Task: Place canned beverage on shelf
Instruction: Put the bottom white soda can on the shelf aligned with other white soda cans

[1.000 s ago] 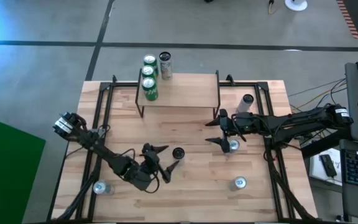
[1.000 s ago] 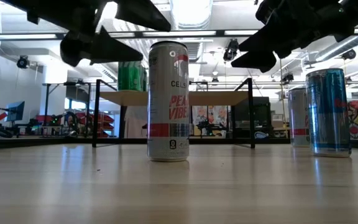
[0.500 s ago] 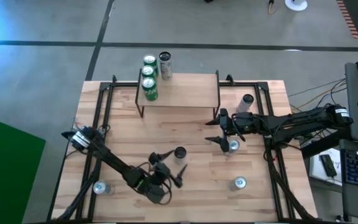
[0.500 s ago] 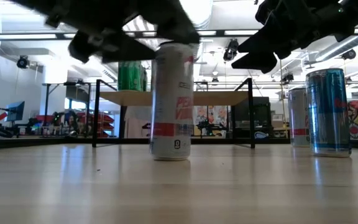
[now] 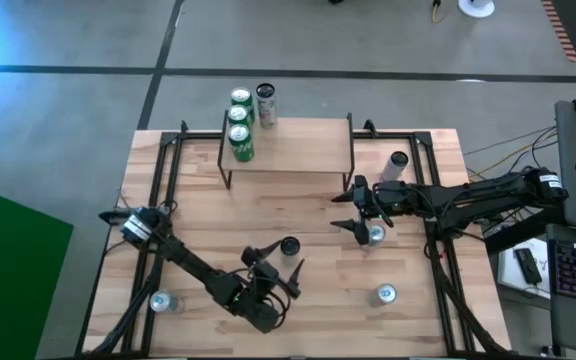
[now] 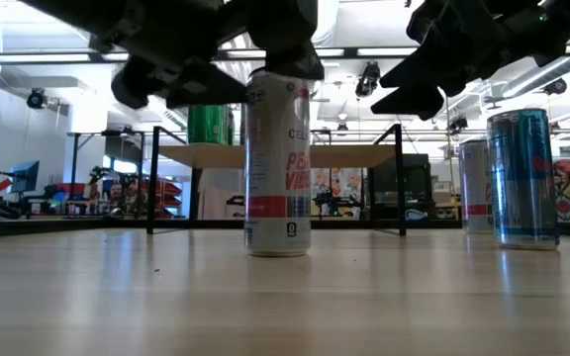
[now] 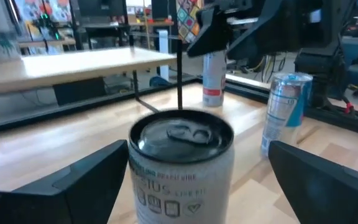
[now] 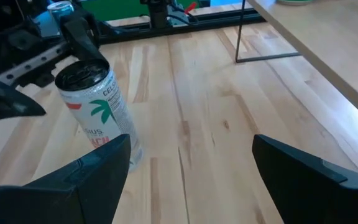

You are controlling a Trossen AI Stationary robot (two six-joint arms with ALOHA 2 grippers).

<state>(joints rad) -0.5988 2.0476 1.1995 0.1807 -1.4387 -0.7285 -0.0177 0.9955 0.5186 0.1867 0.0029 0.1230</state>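
Celsius can [image 5: 288, 245] stands upright on the bench [image 5: 408, 320], near its middle and well in front of the shelf [image 5: 298, 143]. The left gripper [image 5: 277, 272] sits just in front of it, fingers spread wide to either side of the can's top; the left wrist view shows the can [image 7: 180, 165] between the two dark fingers [image 7: 73, 180] with a gap on each side, so nothing is pinched.

A second ago this gripper hung farther left, beside the can; it has since swung in front of it, and the can has shifted slightly to the right in the low view [image 6: 278, 163].

Farther left, a silver can [image 5: 161, 301] stands near the bench's front edge. On the shelf's left end stand three green cans [image 5: 239, 125] and a pale can [image 5: 266, 104] with a black top. To the right, the right gripper [image 5: 353, 205] hovers with spread fingers next to a blue can [image 5: 373, 234]; another can [image 5: 395, 165] stands behind it and one more [image 5: 385, 294] nearer the front.
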